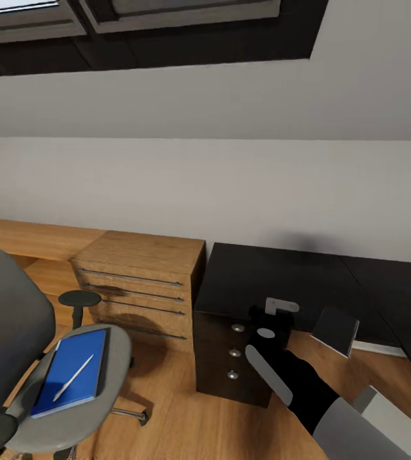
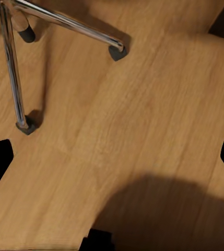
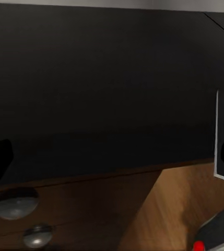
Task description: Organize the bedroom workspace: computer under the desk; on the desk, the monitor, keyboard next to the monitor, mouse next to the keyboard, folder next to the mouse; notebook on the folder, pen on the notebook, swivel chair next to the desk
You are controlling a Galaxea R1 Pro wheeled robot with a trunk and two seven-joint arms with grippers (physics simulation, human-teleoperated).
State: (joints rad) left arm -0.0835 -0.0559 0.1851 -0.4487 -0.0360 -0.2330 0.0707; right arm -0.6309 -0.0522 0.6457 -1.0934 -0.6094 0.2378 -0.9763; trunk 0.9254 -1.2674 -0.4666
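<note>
Desk [image 1: 282, 281], black top, spans 3–5 o'clock in head view, bare near its drawer unit [image 1: 231, 358]. Wooden chest [image 1: 144, 281] just beside it at 9 o'clock of the unit. Swivel chair [image 1: 52, 370] at 8 o'clock, apart from desk. Blue folder [image 1: 71, 374] lies flat on seat, long axis running 1–7 o'clock; white pen [image 1: 72, 378] on top, same axis. Right gripper [image 1: 270, 319] hovers over desk edge at 5 o'clock, jaws apart, holding nothing. Left gripper [image 2: 112, 157] over floor near chair base [image 2: 18, 63], fingers spread, empty. Folder lies toward 9 o'clock from right gripper; left arm prob nearer, so likely its pick.
</note>
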